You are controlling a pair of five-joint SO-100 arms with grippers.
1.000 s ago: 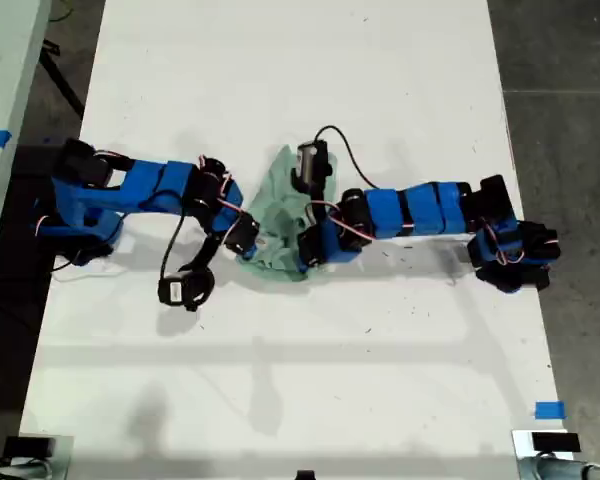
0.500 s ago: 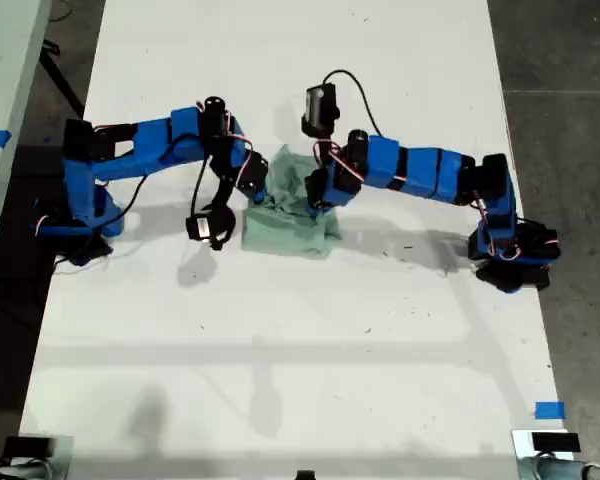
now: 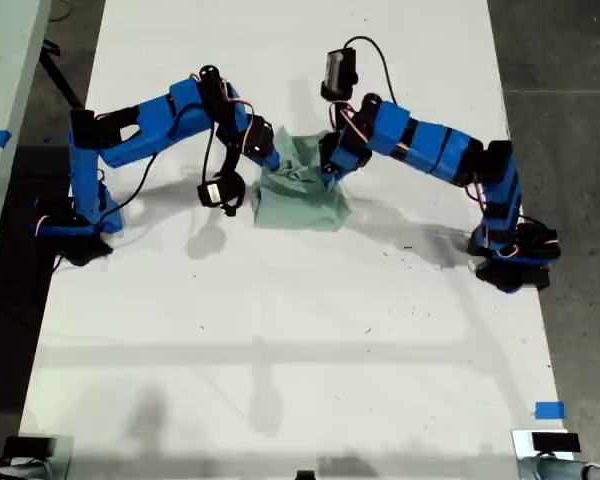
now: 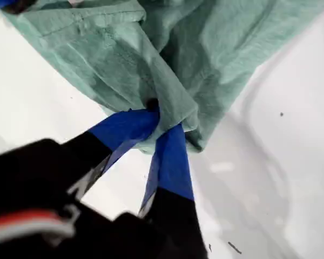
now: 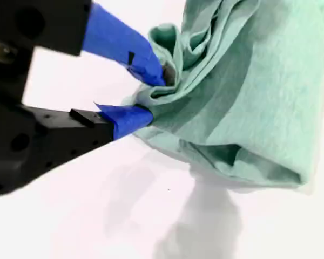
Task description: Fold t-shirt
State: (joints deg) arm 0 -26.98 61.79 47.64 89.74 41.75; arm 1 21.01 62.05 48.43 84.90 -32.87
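1. T-shirt [image 3: 300, 195] sits bunched mid-table [image 3: 280, 340] in the exterior view, hanging between both arms.
2. You'll see my first gripper [image 4: 163, 120] pinching a cloth fold.
3. You'll see my second gripper [image 5: 151, 97] clamped on another bunched edge.

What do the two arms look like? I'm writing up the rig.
Both arms are bright blue segments with black joints and thin red and white wires. A black camera on a black cable rides each. My first tool and second tool have black bodies with blue tips.
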